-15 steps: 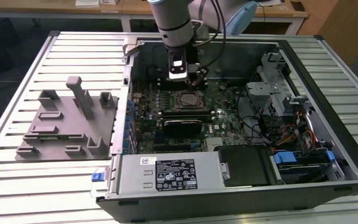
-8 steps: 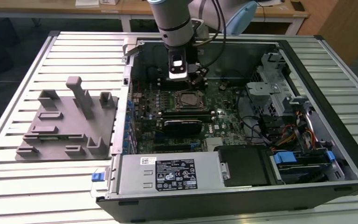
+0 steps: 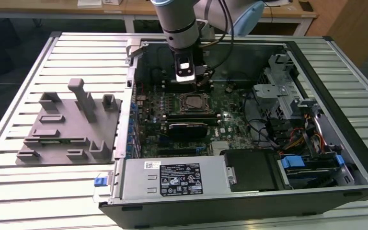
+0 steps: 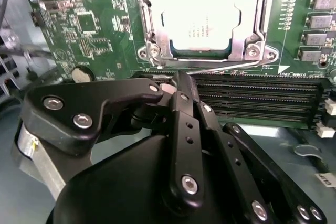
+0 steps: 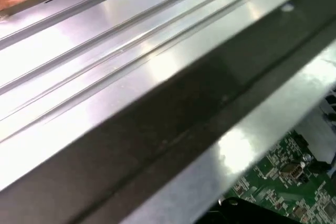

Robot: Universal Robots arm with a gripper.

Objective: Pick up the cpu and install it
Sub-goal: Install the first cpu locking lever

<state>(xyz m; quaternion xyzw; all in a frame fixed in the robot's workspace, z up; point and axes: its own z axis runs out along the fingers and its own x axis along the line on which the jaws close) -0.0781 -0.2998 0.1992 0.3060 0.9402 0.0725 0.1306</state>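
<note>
A: What carries everything?

B: A ribbed metal table (image 3: pixel 17 191). An open computer case (image 3: pixel 337 158) lies on it, and a grey fixture tray (image 3: pixel 63 129) sits beside the case, toward the table's edge on the exterior view's left.

A: And inside the case?

B: The green motherboard (image 3: pixel 229 124) covers the floor, with the power supply (image 3: pixel 171 179) along the case's near edge.

A: The arm?

B: The arm (image 3: pixel 178 24) reaches down from the case's far edge; its gripper (image 3: pixel 185 76) hangs above the board, just beyond the socket frame (image 4: pixel 152 45).

A: Where is the cpu?

B: The cpu (image 4: pixel 199 22) lies flat in the socket, silver top up, framed by the metal bracket. The memory slots (image 4: pixel 252 95) run just beside it.

A: Fingers apart or together?

B: Together. The second wrist view shows black linkages near the slots, nothing visibly between them.
</note>
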